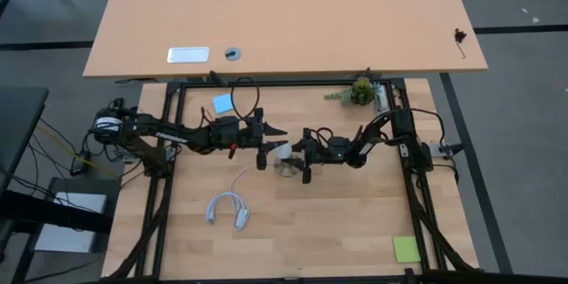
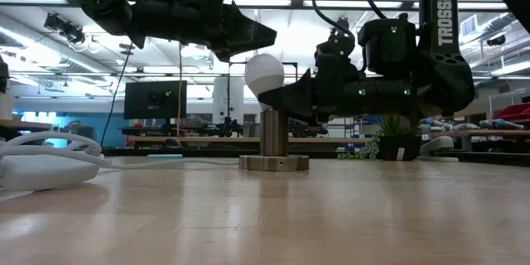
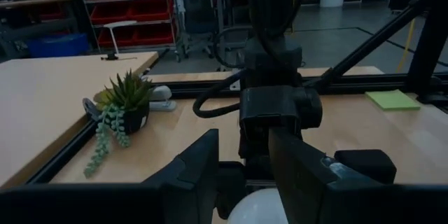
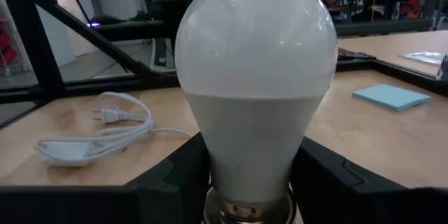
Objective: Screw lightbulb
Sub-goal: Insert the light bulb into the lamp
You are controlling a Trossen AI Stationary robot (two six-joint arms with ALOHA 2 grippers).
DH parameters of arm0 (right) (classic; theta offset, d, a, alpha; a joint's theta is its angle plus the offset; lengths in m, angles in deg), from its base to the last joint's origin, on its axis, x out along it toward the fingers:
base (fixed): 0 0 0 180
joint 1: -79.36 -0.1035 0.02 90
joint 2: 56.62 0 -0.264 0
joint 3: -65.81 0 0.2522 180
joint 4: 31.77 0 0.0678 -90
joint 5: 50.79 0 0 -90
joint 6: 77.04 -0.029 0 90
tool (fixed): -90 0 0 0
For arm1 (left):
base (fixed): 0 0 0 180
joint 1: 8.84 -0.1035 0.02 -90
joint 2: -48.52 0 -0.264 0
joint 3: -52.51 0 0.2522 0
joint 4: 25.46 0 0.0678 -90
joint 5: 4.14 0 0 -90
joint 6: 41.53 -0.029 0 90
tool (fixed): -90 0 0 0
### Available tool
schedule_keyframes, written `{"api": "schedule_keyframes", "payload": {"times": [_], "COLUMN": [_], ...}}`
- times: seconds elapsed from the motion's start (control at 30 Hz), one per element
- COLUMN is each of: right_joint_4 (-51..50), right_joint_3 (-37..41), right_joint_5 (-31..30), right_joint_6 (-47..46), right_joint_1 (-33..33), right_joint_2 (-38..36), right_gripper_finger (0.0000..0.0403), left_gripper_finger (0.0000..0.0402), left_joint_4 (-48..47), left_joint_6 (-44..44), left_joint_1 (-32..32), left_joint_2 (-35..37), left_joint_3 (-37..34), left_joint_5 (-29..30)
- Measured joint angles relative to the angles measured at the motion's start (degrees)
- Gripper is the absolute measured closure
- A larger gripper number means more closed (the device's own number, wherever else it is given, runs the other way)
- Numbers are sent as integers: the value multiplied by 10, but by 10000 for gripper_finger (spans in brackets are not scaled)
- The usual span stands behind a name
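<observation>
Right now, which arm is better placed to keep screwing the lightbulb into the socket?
The right arm. Its gripper sits at the neck of the lightbulb, fingers on both sides just above the socket, ready to twist. The left gripper hangs open above the bulb, gripping nothing.

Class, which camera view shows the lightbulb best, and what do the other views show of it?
The right wrist view: the lightbulb fills it, between the right gripper's fingers. The low view shows it small atop the socket. The left wrist view shows only its top; the high view shows a speck.

Grey floor (image 1: 515, 142) – red-bin shelving (image 3: 126, 7), ceiling strip lights (image 2: 364, 4) – bright workshop.
</observation>
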Motion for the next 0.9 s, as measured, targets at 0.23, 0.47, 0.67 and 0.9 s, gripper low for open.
{"api": "schedule_keyframes", "payload": {"times": [0.23, 0.47, 0.67, 0.9], "right_joint_4": [12, 11, 10, 8], "right_joint_3": [0, 0, 0, 0], "right_joint_5": [0, 0, 0, -8], "right_joint_6": [3, 7, 16, -16], "right_joint_1": [0, 0, 0, 0], "right_joint_2": [0, 0, 0, 0], "right_gripper_finger": [206, 204, 209, 208], "left_gripper_finger": [269, 269, 269, 269], "left_joint_4": [12, 7, -66, -74], "left_joint_6": [0, 0, -3, 0], "left_joint_1": [0, 0, -2, -2], "left_joint_2": [0, 0, 13, 15], "left_joint_3": [0, 0, 0, 1], "left_joint_5": [0, 0, 23, 7]}}
